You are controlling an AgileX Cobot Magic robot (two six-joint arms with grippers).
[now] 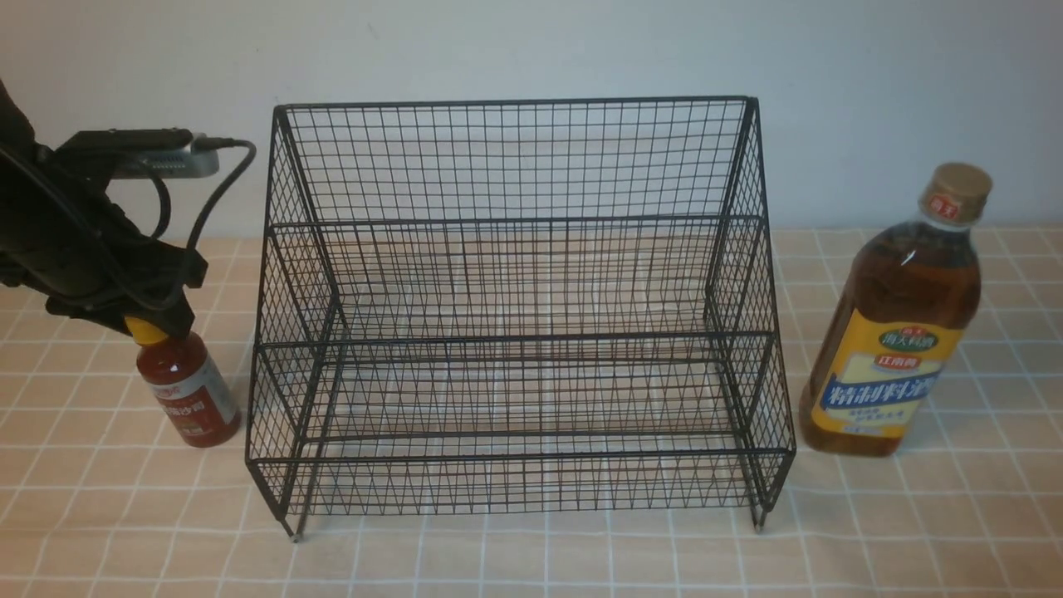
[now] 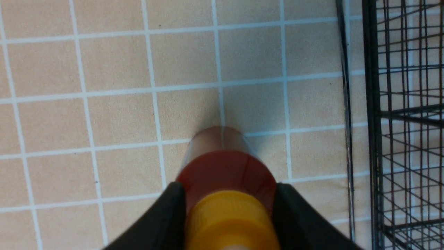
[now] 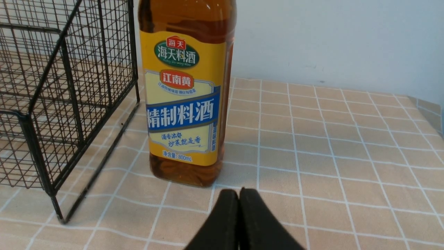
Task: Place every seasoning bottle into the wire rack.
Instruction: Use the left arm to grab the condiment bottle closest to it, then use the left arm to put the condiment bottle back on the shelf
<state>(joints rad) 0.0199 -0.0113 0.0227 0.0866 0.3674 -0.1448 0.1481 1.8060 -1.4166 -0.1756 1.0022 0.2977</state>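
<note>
Left gripper clasps red bottle; one amber bottle, one rack.

Dark wire-mesh metal rack had a matt finish; small red-sauce squeeze bottle and tall amber-liquid bottle were glossy clear plastic, with smooth printed labels; peach checked tablecloth looked matt, finely textured.

Left gripper pointing downward with jaws apart, right gripper low with jaws fully together
</note>
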